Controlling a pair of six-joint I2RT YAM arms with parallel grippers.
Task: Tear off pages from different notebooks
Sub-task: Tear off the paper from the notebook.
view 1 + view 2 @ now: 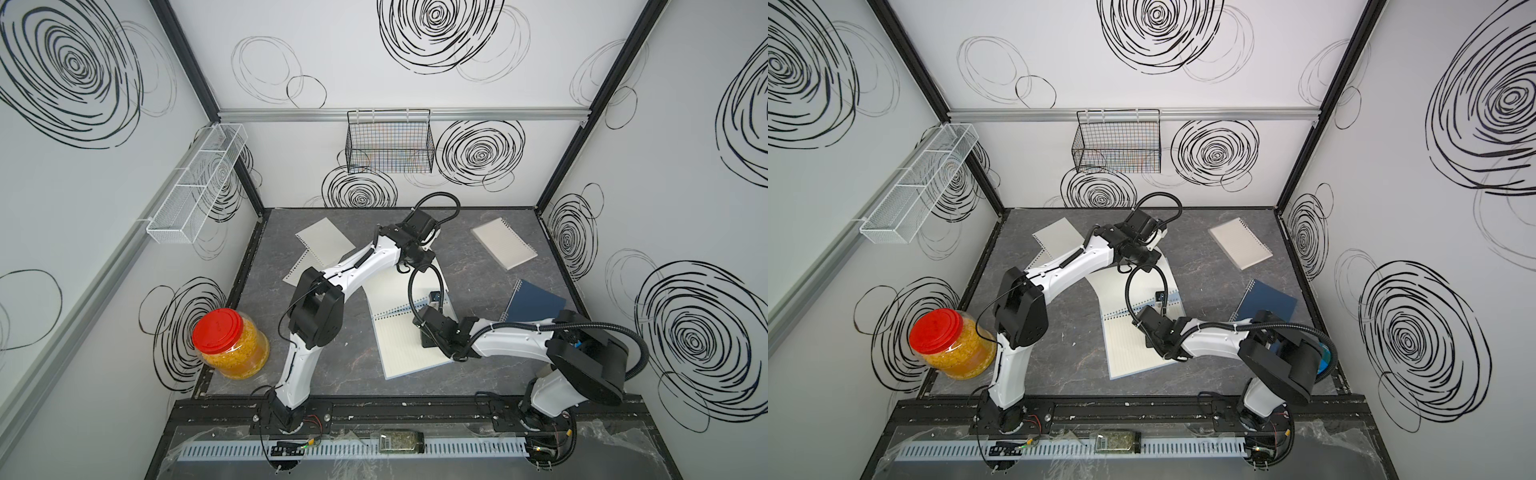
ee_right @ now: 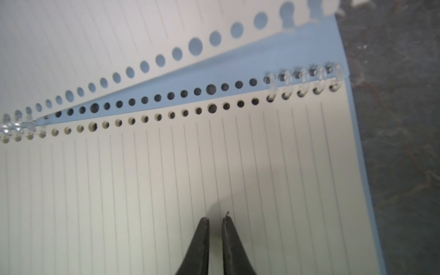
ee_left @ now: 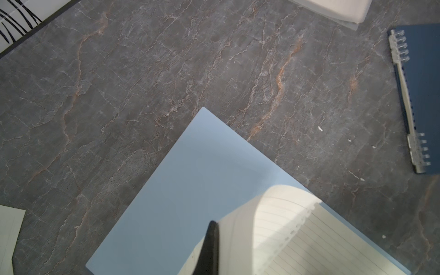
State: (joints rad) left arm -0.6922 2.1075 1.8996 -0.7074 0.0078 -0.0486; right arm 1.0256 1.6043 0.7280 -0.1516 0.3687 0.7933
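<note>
The light-blue notebook [image 1: 399,349] lies open at mid-table, lined paper up. My left gripper [image 3: 214,223] is shut on one of its pages [image 3: 273,214], which curls up over the blue cover [image 3: 190,178]. In the right wrist view that page [image 2: 95,35] has come away from the clear rings [image 2: 304,76] at one end and still meets them at the other. My right gripper [image 2: 216,219] hovers over the lined paper with a narrow gap, holding nothing. The navy notebook [image 1: 536,301] and the clear-covered notebook [image 1: 503,243] lie shut at right. Loose pages [image 1: 322,241] lie at back left.
A red-lidded jar [image 1: 230,343] of yellow stuff stands at the table's front left. A black wire basket [image 1: 390,141] hangs on the back wall and a white mesh tray [image 1: 195,183] on the left wall. Both arms cross over the open notebook.
</note>
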